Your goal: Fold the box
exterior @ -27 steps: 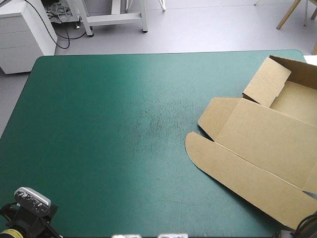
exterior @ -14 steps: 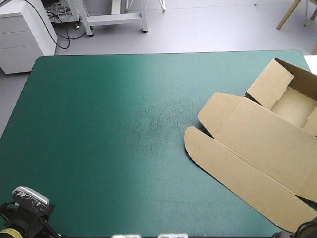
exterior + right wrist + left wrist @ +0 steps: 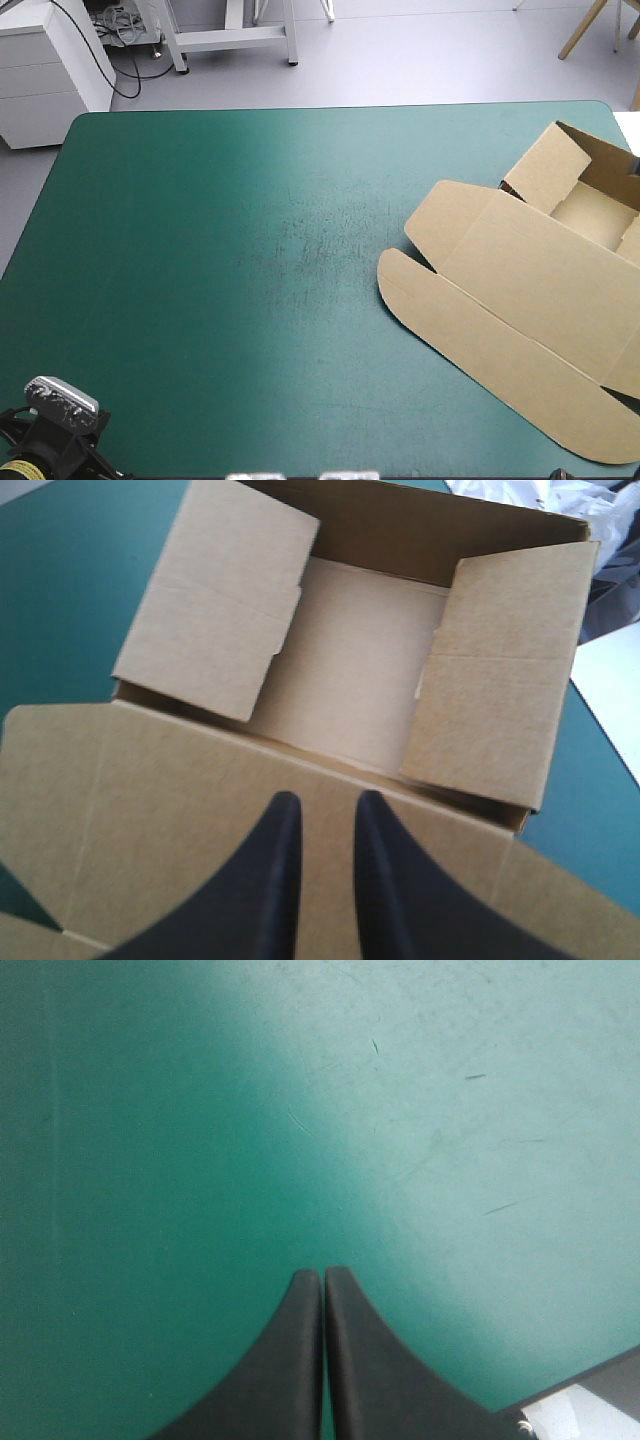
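The brown box [image 3: 540,290] lies at the table's right side. Its far part forms an open tray with walls raised, and the lid lies flat toward the near edge. The right wrist view looks over the lid into the tray [image 3: 350,680], where two side flaps lean inward. My right gripper [image 3: 327,800] hovers over the lid panel, its black fingers a narrow gap apart with nothing seen held between them. My left gripper [image 3: 322,1272] is shut over bare teal-green cover, by the table's near left corner and far from the box.
Bare teal-green cover [image 3: 250,280] spans the table's left and middle. Part of the box reaches the table's right edge. Beyond the tray's far wall lies crumpled white and grey material [image 3: 575,505], off the table's right side.
The box has turned a little clockwise, and its tray walls stand more upright. A dark shape at the near right corner has dropped almost out of view.
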`<state>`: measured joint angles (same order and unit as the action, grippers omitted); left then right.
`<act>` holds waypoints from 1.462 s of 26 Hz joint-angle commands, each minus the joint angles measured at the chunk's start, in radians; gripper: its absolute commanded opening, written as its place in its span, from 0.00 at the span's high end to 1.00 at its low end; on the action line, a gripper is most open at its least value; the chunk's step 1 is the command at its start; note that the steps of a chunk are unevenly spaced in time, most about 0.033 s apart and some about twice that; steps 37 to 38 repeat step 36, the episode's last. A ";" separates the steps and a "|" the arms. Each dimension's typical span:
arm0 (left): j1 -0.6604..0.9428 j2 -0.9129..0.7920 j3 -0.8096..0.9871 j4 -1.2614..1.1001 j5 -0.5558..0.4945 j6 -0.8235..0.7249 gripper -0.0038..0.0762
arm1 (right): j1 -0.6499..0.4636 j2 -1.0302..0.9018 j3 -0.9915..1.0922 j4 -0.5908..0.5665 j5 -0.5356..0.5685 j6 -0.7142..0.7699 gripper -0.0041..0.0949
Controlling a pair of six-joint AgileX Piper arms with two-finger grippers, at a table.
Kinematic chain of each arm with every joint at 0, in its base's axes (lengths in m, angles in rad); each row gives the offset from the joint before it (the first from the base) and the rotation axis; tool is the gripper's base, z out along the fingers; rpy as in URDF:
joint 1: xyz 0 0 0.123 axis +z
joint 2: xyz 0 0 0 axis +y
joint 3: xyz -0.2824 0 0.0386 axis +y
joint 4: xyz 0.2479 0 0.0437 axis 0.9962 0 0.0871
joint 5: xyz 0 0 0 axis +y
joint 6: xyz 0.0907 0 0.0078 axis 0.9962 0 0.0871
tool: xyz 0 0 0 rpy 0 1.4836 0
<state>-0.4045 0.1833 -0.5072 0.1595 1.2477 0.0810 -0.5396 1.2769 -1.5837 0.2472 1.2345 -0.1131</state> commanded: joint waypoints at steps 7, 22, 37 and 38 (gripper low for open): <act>0.000 0.013 -0.024 -0.101 -0.059 -0.015 0.96 | 0.081 -0.480 0.322 0.046 -0.062 -0.054 0.97; 0.000 0.013 -0.024 -0.103 -0.044 -0.009 0.96 | 0.214 -1.171 0.936 0.069 -0.032 -0.172 0.98; 0.000 0.013 -0.024 -0.103 -0.044 -0.009 0.96 | 0.214 -1.202 0.975 0.070 -0.115 -0.200 0.98; 0.000 0.013 -0.024 -0.103 -0.044 -0.009 0.96 | 0.214 -1.202 0.975 0.070 -0.115 -0.200 0.98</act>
